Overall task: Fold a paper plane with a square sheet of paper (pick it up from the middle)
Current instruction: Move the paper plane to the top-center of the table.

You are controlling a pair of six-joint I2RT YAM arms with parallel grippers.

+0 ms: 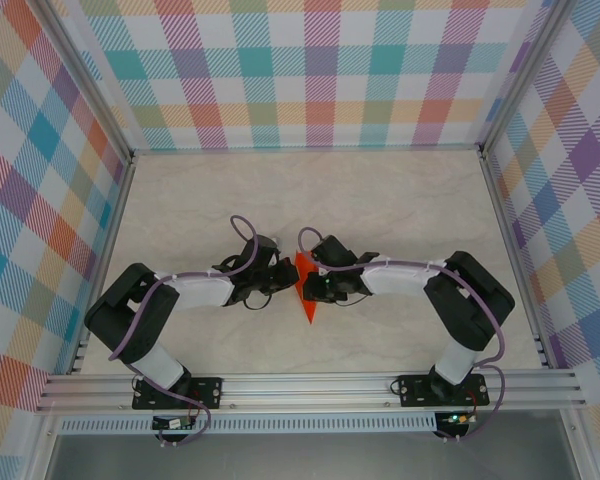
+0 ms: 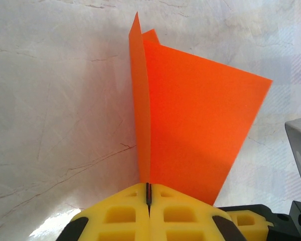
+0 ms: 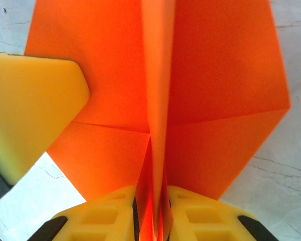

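Both reaching inward, left gripper [image 2: 149,195] and right gripper [image 3: 153,203] pinch the paper plane [image 2: 190,115] (its fold upright).

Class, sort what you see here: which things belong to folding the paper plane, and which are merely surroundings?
Belongs to the job: paper plane, left gripper pinching its edge, right gripper at its centre fold.
Merely there: table, checked walls, metal rail.

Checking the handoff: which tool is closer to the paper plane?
Neither: both hold the paper plane. Left tool pinches an upright flap's edge from the left; right tool grips the centre fold from the right.
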